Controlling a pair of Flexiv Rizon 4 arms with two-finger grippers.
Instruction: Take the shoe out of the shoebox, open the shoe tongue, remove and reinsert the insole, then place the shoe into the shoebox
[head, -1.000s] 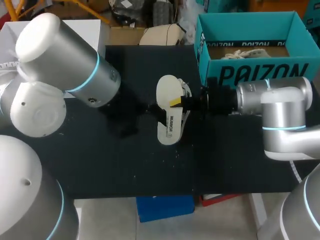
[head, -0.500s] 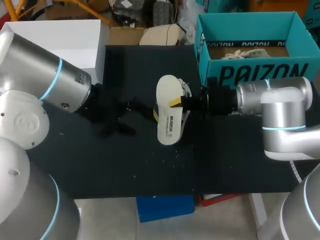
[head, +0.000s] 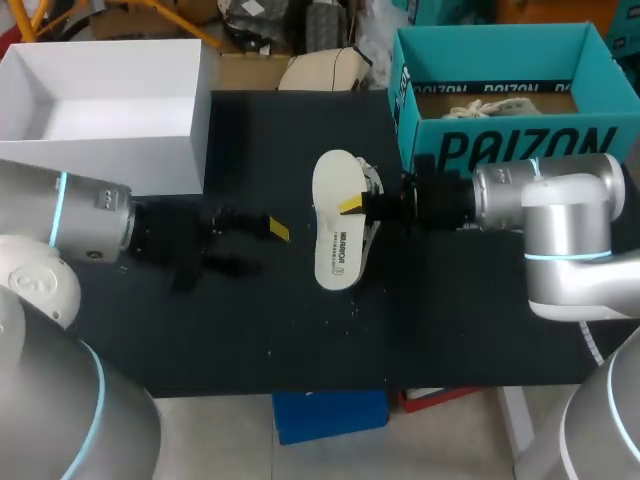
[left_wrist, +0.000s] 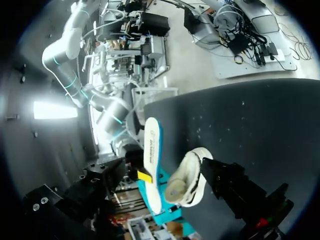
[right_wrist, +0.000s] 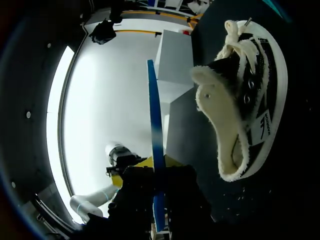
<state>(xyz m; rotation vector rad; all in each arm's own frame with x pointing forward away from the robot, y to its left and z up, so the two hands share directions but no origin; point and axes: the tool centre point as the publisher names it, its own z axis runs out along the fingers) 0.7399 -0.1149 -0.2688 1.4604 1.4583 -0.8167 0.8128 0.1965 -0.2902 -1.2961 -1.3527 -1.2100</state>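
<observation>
My left claw (head: 272, 228) has pulled back from the insole (head: 335, 255) and now hangs wide open, holding nothing. My right claw (head: 355, 207) pinches the insole's edge, with the shoe (head: 372, 183) just beside its 2 fingers. I think the insole goes back in next.

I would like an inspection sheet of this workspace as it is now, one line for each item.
Surface: black table, a few pale specks on it.
Job's things: insole out of the shoe, which lies beside it on the table; teal shoebox at far right corner.
Clutter: white box at far left corner.
Tools: right tool shut on insole; left tool open, apart from it.
Cables: some on a bench beyond the table.
Surroundings: bags, a cardboard box and an orange frame past the table's far edge.
</observation>
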